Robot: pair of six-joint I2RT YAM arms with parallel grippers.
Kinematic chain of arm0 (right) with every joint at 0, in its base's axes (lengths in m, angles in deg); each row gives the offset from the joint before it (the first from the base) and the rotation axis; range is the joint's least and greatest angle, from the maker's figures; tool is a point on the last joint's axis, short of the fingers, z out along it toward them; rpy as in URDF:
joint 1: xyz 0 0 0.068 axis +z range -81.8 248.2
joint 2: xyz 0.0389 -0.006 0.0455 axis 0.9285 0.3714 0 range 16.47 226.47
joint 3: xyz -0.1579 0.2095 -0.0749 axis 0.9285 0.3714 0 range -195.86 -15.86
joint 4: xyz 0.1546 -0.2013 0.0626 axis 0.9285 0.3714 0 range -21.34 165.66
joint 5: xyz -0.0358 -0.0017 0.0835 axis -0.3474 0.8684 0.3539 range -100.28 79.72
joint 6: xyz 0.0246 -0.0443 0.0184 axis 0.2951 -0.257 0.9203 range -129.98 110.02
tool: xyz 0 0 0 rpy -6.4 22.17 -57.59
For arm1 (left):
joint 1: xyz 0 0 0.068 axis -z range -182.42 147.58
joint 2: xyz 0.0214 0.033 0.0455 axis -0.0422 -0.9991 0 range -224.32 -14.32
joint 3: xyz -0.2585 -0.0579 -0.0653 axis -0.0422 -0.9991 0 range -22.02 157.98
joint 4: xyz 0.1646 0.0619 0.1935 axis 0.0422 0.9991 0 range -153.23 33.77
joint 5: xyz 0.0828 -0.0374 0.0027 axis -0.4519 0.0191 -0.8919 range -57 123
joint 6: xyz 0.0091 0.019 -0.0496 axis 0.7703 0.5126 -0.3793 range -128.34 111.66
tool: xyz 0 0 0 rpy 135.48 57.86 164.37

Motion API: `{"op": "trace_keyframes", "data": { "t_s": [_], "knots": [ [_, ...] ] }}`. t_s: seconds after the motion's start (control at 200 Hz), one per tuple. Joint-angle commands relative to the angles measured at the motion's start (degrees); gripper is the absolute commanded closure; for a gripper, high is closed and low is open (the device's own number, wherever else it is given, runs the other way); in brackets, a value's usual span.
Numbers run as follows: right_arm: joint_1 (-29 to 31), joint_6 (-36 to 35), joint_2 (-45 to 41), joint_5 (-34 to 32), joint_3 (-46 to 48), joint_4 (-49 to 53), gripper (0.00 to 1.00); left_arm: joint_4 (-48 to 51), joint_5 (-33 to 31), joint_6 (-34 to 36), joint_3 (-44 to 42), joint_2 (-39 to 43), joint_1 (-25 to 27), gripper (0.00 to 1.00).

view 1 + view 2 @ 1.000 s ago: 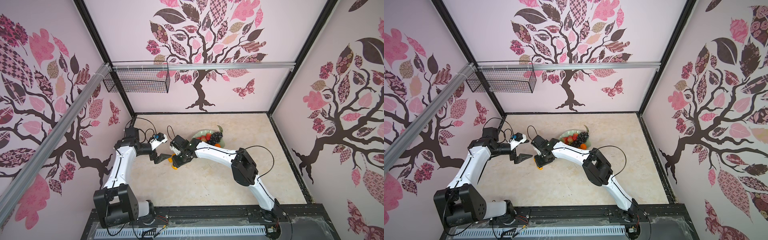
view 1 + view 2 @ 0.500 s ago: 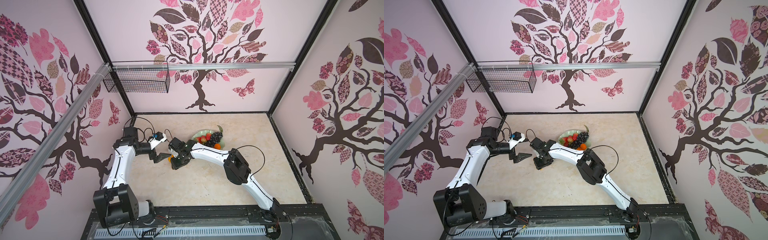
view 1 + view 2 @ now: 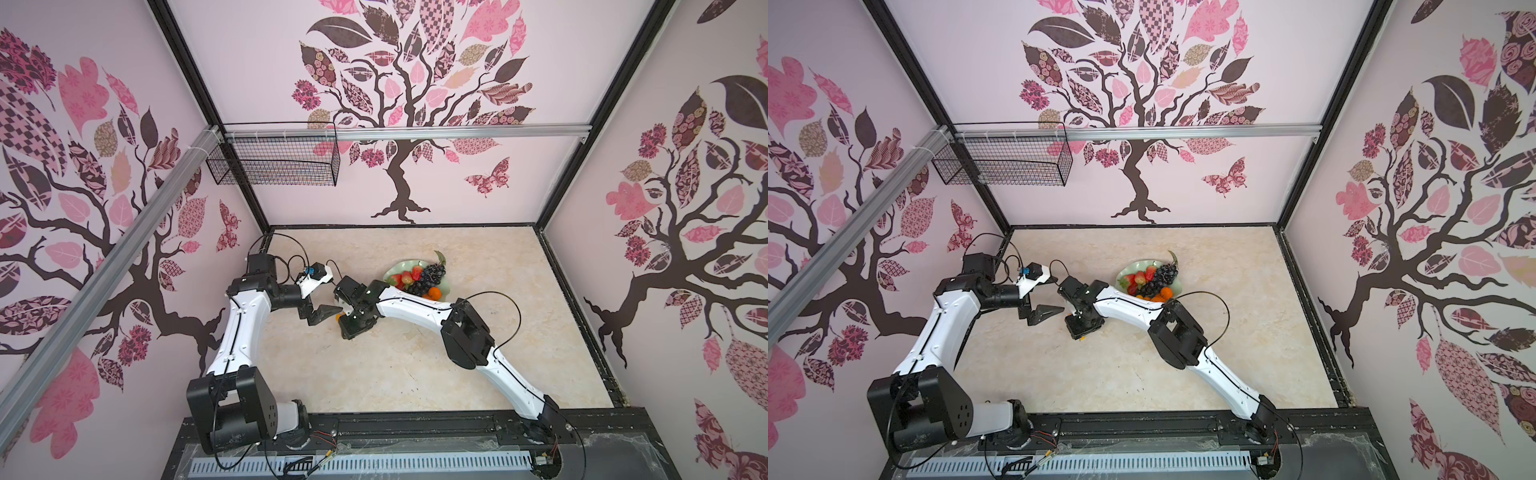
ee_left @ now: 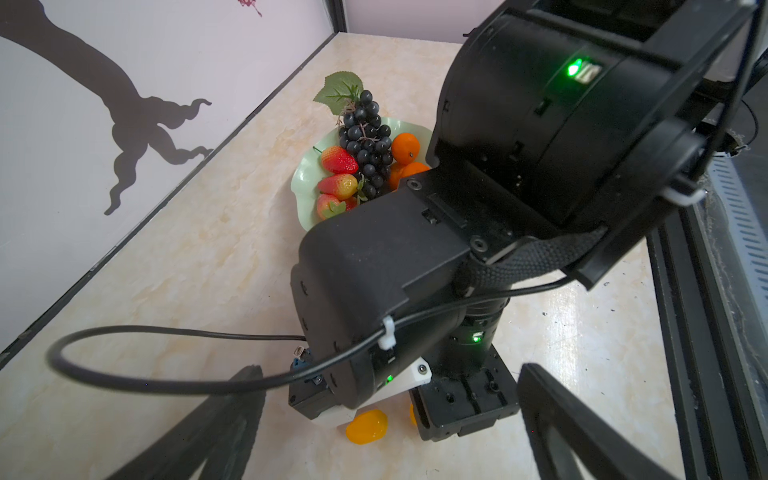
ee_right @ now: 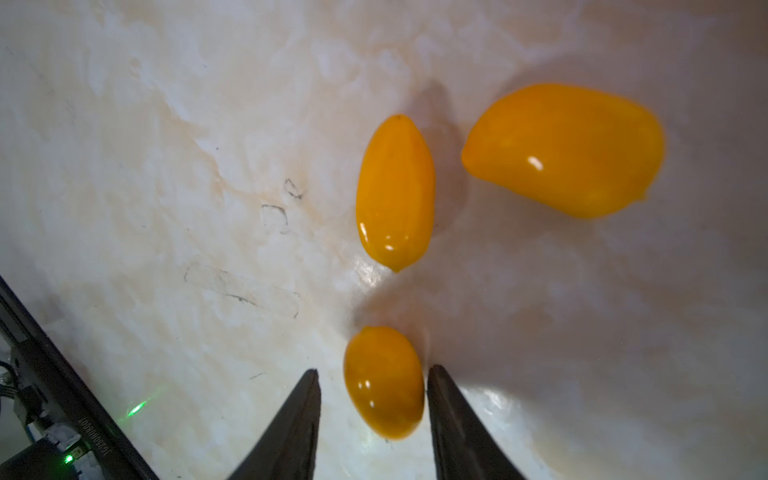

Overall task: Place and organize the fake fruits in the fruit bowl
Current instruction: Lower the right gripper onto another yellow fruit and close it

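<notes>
Right tool (image 5: 374, 370), jaws parted, straddles a kumquat (image 5: 384, 386) on the bench (image 5: 166, 166), mostly hidden beneath the right arm (image 3: 415, 305) in both top views; left tool (image 4: 388, 368) gapes, empty. That arm also covers part of the fruit bowl (image 3: 392, 274).

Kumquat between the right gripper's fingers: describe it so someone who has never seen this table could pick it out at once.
On the marble table, left of the green fruit bowl in both top views, the right gripper points down over three loose fruits. Yours is the kumquat lying between its two dark fingers; the other two kumquats lie beyond the fingertips, outside the jaws.
</notes>
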Motion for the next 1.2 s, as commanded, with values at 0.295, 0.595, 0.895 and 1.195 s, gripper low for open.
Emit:
{"op": "trace_keyframes", "data": {
  "t_s": [0.295,0.595,0.895,1.195],
  "knots": [
    [0.4,-1.1,3.5,-1.3,-1.2,3.2,0.59,-1.0,1.9,-1.6,2.4,-0.5,-0.8,0.01],
    [0.4,-0.7,2.9,-1.0,-1.8,2.8,0.65,-1.0,2.6,-1.6,2.5,-0.4,-0.8,0.01],
    [-1.0,1.2,-3.5,0.4,-1.2,1.8,0.68,-3.4,6.4,-2.9,3.0,0.5,-1.2,0.01],
    [-3.5,1.6,-13.0,-1.9,5.1,-0.1,0.69,-14.7,13.3,-13.7,2.2,0.6,-1.2,0.01]
  ]
}}
